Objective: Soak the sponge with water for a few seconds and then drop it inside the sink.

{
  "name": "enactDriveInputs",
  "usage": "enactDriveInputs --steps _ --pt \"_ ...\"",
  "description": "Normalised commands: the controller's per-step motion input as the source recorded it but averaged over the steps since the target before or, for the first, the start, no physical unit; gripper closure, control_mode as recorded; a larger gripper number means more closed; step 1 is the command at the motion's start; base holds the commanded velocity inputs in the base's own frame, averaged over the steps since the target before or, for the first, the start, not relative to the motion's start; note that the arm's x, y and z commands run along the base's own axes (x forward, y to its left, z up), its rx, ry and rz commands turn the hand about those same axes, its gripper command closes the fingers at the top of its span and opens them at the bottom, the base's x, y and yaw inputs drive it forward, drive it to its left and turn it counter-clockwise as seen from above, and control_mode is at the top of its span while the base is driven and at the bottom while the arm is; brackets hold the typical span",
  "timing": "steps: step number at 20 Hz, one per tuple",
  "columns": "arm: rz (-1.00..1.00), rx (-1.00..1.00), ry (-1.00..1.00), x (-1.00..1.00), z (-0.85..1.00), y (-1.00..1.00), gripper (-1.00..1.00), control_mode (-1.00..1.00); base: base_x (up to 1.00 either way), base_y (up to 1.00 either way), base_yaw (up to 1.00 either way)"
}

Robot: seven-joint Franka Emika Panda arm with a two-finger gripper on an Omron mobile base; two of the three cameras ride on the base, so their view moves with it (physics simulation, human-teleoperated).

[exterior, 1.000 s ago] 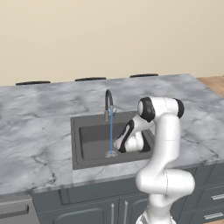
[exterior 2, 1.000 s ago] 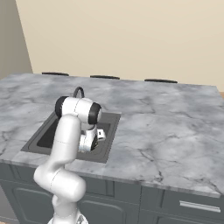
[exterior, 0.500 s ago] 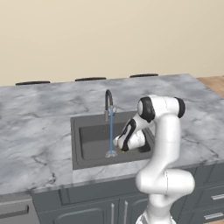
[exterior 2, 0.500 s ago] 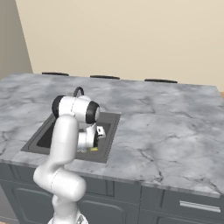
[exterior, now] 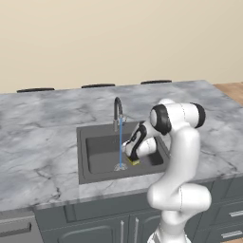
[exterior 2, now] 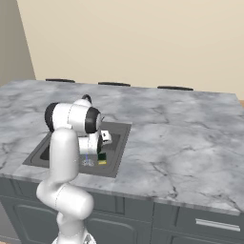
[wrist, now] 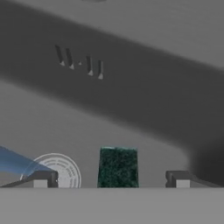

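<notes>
- Now that the fingers of the gripper [wrist: 111,183] stand wide apart, the sponge [wrist: 117,166] sits loose between them with a gap on each side, so nothing is pinching it.
- The sponge [exterior: 133,162] lies low in the sink [exterior: 83,156], near the right wall and toward the front edge, green side up in the hand view.
- Just beside it is the round drain [wrist: 57,169], where the water [exterior: 120,142] lands in a thin blue line from the faucet [exterior: 116,111].
- A second ago the sponge was hidden at the hand; now its yellow edge shows under the hand.
- I think the drop is done, or almost done, and only the pull back from the sink is left.
- Farther off, the grey worktop [exterior 2: 181,138] ends short of the back wall.
</notes>
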Motion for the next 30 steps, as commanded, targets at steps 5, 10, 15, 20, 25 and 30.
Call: enactDriveInputs --steps 5,10,15,20,25,30 --pt "0.00 0.00 0.00 0.00 0.36 -0.12 -1.00 -1.00 0.00 0.00 0.00" --pt "-0.04 0.00 0.00 0.00 0.21 -0.32 -1.00 -1.00 0.00 0.00 0.00" --pt "-0.03 0.00 0.00 0.00 0.39 -0.32 -1.00 -1.00 0.00 0.00 0.00" --pt "0.00 0.00 0.00 0.04 0.53 -0.17 -1.00 -1.00 0.00 0.00 0.00" --pt "0.00 0.00 0.00 0.00 0.64 -0.07 -1.00 -1.00 0.00 0.00 0.00" --pt "0.00 0.00 0.00 0.00 0.77 -0.03 -1.00 -1.00 0.00 0.00 0.00"
